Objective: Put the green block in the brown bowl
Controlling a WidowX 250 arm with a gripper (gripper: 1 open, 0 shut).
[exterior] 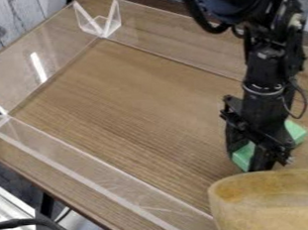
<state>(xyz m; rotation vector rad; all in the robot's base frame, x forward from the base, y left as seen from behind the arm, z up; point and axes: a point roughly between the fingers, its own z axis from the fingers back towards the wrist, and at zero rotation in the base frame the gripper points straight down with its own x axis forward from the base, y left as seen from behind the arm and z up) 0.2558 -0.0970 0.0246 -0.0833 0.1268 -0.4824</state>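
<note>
One gripper (262, 151), jaws clamped on green block (293, 132), long axis across fingers; brown bowl (271, 202) just below/front, nr edge.

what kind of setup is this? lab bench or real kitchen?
Likely a lab bench: a wooden tabletop fenced by clear acrylic walls, one black robot arm, and only test props, a green block and brown bowl.

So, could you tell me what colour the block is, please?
Bright green block, camera view.
</note>
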